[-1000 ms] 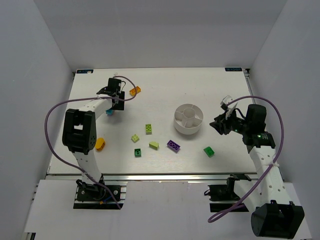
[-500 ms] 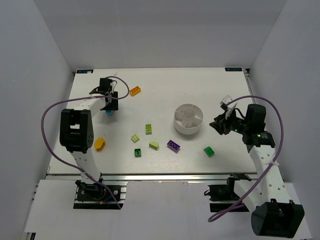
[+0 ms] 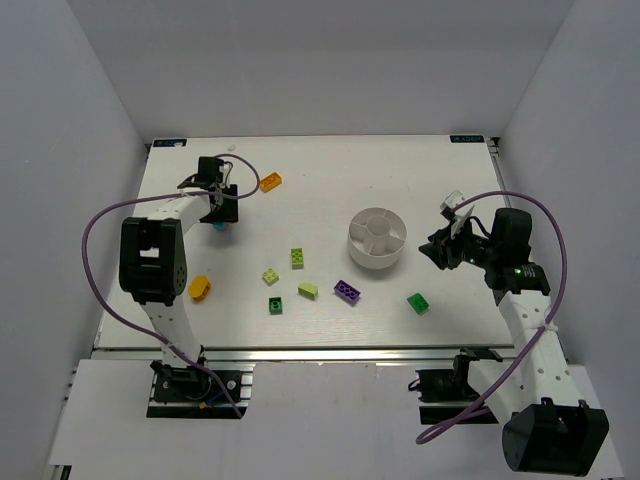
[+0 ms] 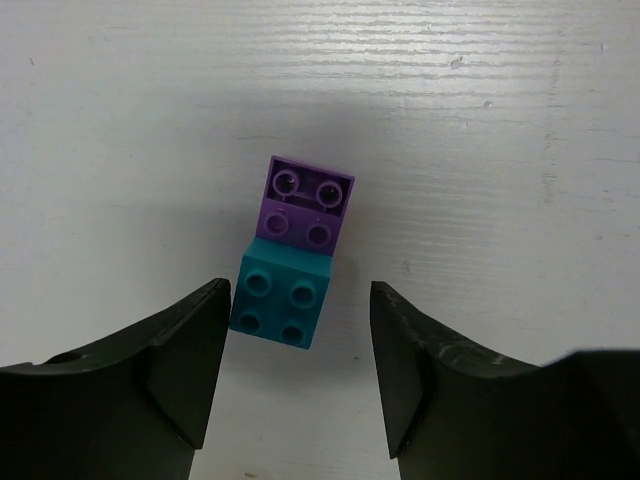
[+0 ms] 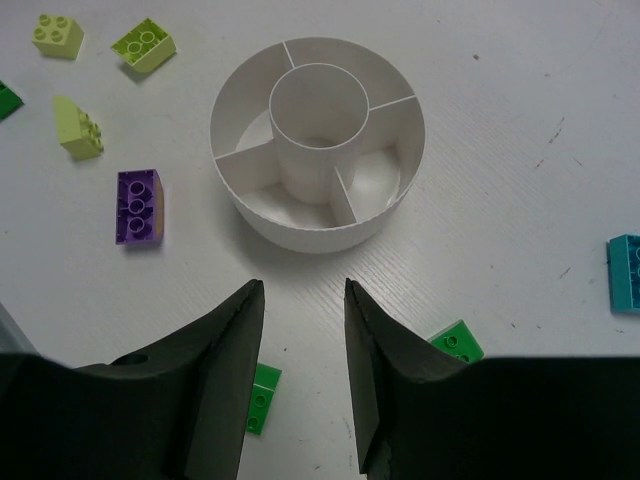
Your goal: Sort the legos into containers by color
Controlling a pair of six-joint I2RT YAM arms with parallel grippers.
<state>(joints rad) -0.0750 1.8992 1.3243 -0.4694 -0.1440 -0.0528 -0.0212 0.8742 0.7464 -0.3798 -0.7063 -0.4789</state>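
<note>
In the left wrist view a cyan brick [image 4: 282, 298] touches a purple brick [image 4: 310, 200] on the white table. My left gripper [image 4: 298, 296] is open above them, and the cyan brick lies between the fingertips, nearer the left one. In the top view the left gripper [image 3: 217, 207] is at the far left, with the cyan brick [image 3: 218, 226] peeping out below it. My right gripper [image 5: 302, 290] is open and empty just to the right of the white divided dish [image 5: 320, 238], which looks empty. The dish [image 3: 365, 258] sits right of centre.
Loose on the table are orange bricks [image 3: 270, 182] [image 3: 200, 288], lime bricks [image 3: 298, 257] [image 3: 270, 276] [image 3: 308, 290], a dark green brick [image 3: 274, 305], a purple brick [image 3: 347, 291] and a green brick [image 3: 418, 302]. Another cyan brick [image 5: 625, 272] lies at the right wrist view's edge.
My left gripper has shifted a little to the left over the cyan brick, then held still. The right arm and the bricks have not moved.
</note>
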